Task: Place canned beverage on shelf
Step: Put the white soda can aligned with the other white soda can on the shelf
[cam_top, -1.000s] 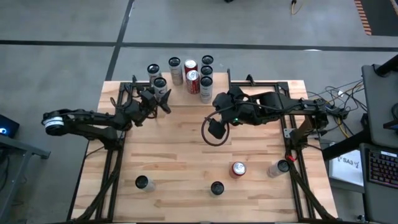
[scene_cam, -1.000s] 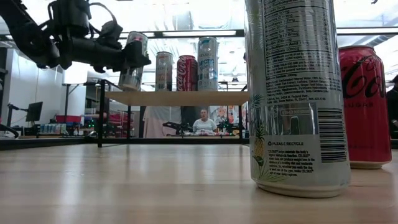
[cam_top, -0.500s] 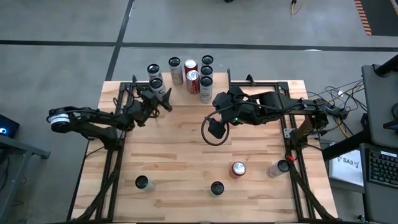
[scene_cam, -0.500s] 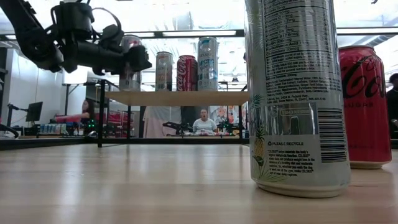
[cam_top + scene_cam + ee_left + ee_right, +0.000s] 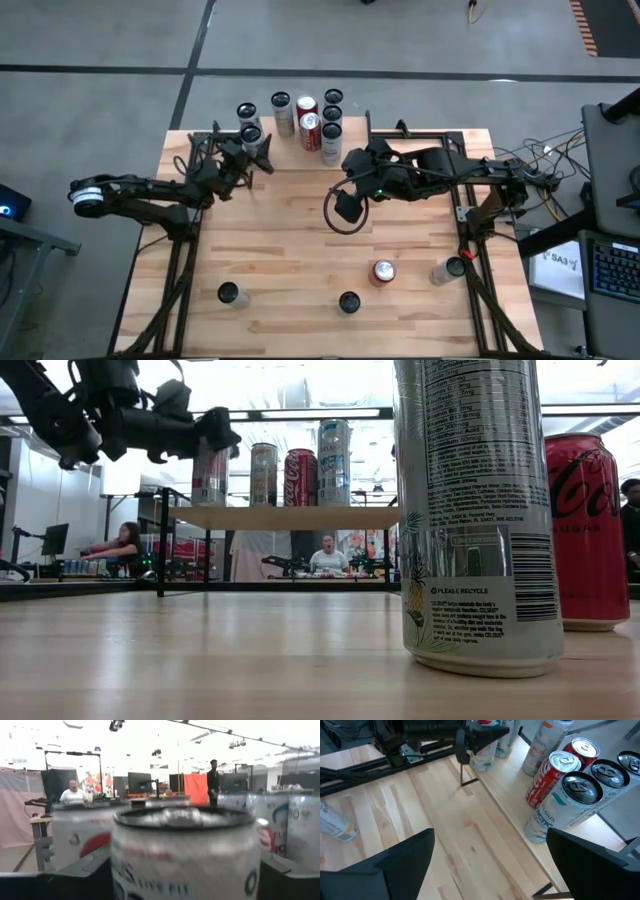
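Eight cans stand on the shelf (image 5: 290,516) at the top centre of the overhead view, and the one at the shelf's left end — a white can (image 5: 252,135) — sits between the fingers of the left gripper (image 5: 255,152). In the level view that same can (image 5: 209,472) stands upright on the light board, its upper part behind the dark gripper (image 5: 210,435) reaching in from the upper left. The fingers are spread to either side of the can; whether they touch its sides cannot be told. In the left wrist view the can (image 5: 185,852) fills the middle of the frame, with dark fingers (image 5: 65,880) low at both edges and more cans behind it.

To the right on the shelf stand a silver can (image 5: 264,474), a red can (image 5: 300,477) and a tall pale can (image 5: 334,462).

Right of centre in the overhead view, the right gripper (image 5: 343,207) hangs over bare table (image 5: 290,260) just below the shelf, its fingers wide apart and holding nothing — its wrist view shows them at the lower corners, with shelf cans at the upper right.

Four more cans stand along the lower part of the table: a dark-topped can (image 5: 230,293), another dark-topped one (image 5: 348,301), a red one (image 5: 383,271) and a pale one (image 5: 446,270).
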`<action>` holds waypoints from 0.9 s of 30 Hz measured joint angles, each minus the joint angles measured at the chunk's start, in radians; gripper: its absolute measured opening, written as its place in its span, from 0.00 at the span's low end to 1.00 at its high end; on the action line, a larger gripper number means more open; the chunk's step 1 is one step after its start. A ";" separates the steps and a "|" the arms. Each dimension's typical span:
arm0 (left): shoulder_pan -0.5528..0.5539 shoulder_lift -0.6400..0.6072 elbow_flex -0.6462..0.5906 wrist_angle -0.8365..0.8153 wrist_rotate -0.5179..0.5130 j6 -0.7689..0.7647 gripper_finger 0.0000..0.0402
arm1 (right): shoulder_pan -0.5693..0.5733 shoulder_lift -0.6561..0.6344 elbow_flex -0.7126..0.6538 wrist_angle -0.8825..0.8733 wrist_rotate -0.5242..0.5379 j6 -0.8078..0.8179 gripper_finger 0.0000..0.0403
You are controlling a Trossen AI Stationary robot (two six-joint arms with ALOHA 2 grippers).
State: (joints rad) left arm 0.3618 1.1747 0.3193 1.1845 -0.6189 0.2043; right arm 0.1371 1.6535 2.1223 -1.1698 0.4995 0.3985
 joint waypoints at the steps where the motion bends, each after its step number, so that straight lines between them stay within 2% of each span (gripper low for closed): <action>1: -0.001 -0.010 0.001 0.000 0.001 0.000 0.70 | 0.000 0.000 0.000 0.000 0.000 -0.001 0.93; 7: -0.018 -0.075 0.002 -0.002 0.034 -0.009 0.70 | 0.000 0.000 0.000 -0.001 0.000 -0.008 0.93; 13: -0.095 -0.146 0.004 -0.005 0.030 0.036 0.71 | 0.000 0.000 0.000 -0.001 0.000 -0.015 0.93; 15: -0.129 -0.169 0.017 -0.008 -0.011 0.093 0.71 | 0.000 0.000 0.000 -0.001 0.000 -0.016 0.93; 18: -0.179 -0.199 0.056 -0.044 -0.132 0.231 0.71 | 0.000 0.000 0.000 -0.001 0.000 -0.016 0.93; 22: -0.246 -0.231 0.133 -0.178 -0.180 0.305 0.71 | 0.000 0.000 0.000 -0.001 0.000 -0.017 0.93; 27: -0.300 -0.252 0.261 -0.491 -0.218 0.294 0.71 | 0.000 0.000 0.000 -0.004 -0.001 -0.026 0.93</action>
State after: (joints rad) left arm 0.0616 0.9225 0.5802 0.6939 -0.8364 0.4987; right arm 0.1371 1.6535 2.1220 -1.1740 0.4983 0.3728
